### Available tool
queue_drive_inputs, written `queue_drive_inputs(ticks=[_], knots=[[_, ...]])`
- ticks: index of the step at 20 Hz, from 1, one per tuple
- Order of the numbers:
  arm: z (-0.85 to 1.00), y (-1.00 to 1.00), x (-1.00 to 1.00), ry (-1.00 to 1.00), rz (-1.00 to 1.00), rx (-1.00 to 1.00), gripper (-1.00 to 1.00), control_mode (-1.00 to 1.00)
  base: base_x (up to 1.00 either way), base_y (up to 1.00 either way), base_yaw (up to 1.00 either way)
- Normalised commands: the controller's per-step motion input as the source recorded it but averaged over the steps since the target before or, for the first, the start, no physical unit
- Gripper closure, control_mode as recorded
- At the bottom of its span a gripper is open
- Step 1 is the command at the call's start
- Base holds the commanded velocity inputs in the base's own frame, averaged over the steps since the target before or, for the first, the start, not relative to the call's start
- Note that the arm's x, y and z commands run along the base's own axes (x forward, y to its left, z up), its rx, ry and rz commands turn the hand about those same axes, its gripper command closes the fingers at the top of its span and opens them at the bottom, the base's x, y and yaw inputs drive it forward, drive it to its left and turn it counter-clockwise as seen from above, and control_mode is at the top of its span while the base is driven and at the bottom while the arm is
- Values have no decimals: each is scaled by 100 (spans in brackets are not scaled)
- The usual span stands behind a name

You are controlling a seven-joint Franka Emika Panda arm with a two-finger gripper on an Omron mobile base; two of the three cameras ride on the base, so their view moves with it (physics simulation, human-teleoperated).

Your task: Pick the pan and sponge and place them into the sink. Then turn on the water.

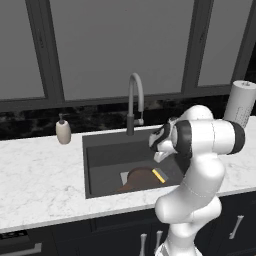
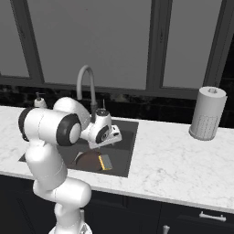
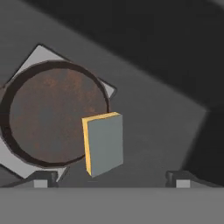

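Observation:
The dark reddish-brown pan point(image 3: 48, 118) lies on the floor of the dark grey sink point(image 3: 166, 131), over the light square drain plate point(image 3: 41, 54). The yellow sponge point(image 3: 105, 144) rests tilted against the pan's rim, grey scouring face up. Both also show in the basin in the base views: pan point(image 1: 141, 178) point(image 2: 89, 161), sponge point(image 1: 159, 175) point(image 2: 106, 162). My gripper point(image 3: 111, 181) hangs above them, open, fingers wide apart with nothing between them. No stream falls from the arched grey faucet point(image 1: 134, 100) point(image 2: 87, 82).
White marble counter point(image 1: 40, 170) surrounds the sink point(image 1: 107, 155). A soap dispenser point(image 1: 63, 131) stands at the back left and a paper towel roll point(image 2: 208, 113) at the back right. Dark windows rise behind the faucet.

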Motion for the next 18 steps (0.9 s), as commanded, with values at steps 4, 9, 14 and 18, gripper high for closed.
queue_drive_inputs(ticks=[4, 9, 14, 18], knots=[[100, 0, -19, -4, -17, 0, -100, -100, 0, 0, 0], [62, 0, -5, 1, -18, 0, -100, -100, 0, 0, 0], [1, -2, 0, 0, -1, 7, -100, -100, 0, 0, 0], [0, 0, 0, -7, -1, 17, -100, -100, 0, 0, 0]])
